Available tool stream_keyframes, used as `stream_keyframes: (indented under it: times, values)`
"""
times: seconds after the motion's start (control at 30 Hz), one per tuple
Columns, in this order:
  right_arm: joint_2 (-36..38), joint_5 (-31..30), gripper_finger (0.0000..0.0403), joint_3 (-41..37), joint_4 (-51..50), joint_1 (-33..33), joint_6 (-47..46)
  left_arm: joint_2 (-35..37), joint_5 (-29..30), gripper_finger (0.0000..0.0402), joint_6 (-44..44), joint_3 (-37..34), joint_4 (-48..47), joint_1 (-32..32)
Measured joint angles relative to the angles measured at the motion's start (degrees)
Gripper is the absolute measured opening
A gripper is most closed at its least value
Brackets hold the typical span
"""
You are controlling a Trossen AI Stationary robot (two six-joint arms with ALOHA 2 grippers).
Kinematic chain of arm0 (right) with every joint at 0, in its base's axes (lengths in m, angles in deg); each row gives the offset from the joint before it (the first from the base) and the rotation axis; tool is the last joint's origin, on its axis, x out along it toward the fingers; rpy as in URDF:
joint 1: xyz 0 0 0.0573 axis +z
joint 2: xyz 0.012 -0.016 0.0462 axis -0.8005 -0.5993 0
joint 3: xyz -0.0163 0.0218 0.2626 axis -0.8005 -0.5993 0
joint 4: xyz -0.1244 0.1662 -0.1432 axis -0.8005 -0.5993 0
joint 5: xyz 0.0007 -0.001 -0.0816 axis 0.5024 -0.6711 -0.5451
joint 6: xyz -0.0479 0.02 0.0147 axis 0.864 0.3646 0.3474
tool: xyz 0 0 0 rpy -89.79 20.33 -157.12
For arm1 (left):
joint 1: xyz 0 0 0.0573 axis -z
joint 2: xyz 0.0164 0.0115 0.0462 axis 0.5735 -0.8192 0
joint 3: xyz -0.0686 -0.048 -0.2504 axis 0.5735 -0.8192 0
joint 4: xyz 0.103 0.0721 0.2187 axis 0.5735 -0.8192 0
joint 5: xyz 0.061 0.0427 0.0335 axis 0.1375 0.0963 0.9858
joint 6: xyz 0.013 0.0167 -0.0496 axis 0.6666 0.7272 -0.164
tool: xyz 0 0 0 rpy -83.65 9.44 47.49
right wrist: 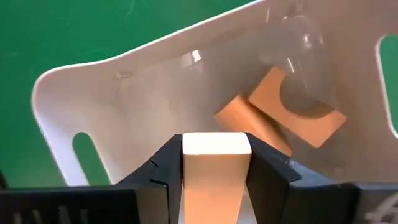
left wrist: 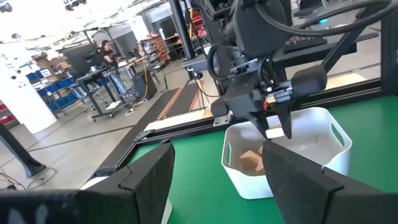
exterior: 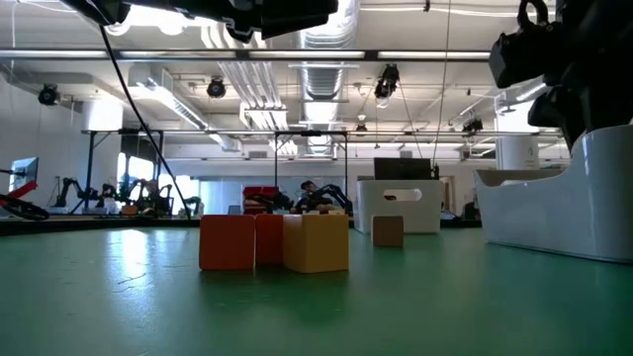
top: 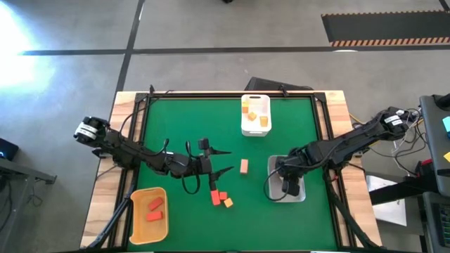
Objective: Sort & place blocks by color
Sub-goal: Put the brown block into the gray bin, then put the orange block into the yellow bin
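Note:
My right gripper [top: 288, 186] hangs over the pale tray [top: 302, 197] near the table's right side, shut on a pale tan block [right wrist: 216, 144]. Two tan blocks [right wrist: 292, 115] lie on the floor of that tray [right wrist: 124, 93]. My left gripper [top: 226, 160] is open at mid-table and holds nothing. Loose on the green mat are a tan block [top: 244, 166], two red blocks [top: 214, 198] and an orange-yellow block [top: 228, 202]. The yellow tray [top: 137, 232] holds red blocks [top: 155, 205]. The white tray [top: 247, 129] holds orange-yellow blocks [top: 264, 120]. My right gripper pinches the tan block by two opposite side faces [right wrist: 186, 163], one dark finger [right wrist: 163, 168] on each side. The fingers come from above, pointing down into the tray. The block is lifted clear above the tray floor and the tan blocks there.
The three loose red and orange-yellow blocks stand close together in front of my left gripper, toward the near edge. The lone tan block lies between the two grippers. A cable [top: 188, 184] loops beside my left arm. Wooden table edges frame the mat.

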Motion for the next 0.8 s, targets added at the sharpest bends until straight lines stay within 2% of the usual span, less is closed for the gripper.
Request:
stream_keyframes:
  times: [0.07,0.23,0.33,0.5,0.8]
  values:
    - [0.0,0.0,0.0143,0.0,0.0,0.0,-0.4,0.0,0.0,0.0227,-0.1,0.0,-0.3,0.0]
    - [0.1,-0.5,0.0257,0.1,0.0,0.0,-1.0,0.0,0.0,0.0227,-0.2,0.0,-0.9,0.0]
    - [0.1,-0.6,0.0291,0.3,0.3,0.0,-1.2,0.0,0.0,0.0227,-0.3,-0.1,-1.7,0.0]
    - [0.2,-0.9,0.0293,0.3,0.7,0.0,-1.2,0.0,0.0,0.0227,-1.7,-0.1,-2.1,0.0]
    - [2.3,-0.1,0.0248,0.3,1.6,0.4,-1.2,0.0,0.0,0.0227,-11.1,-0.1,-11.4,0.0]
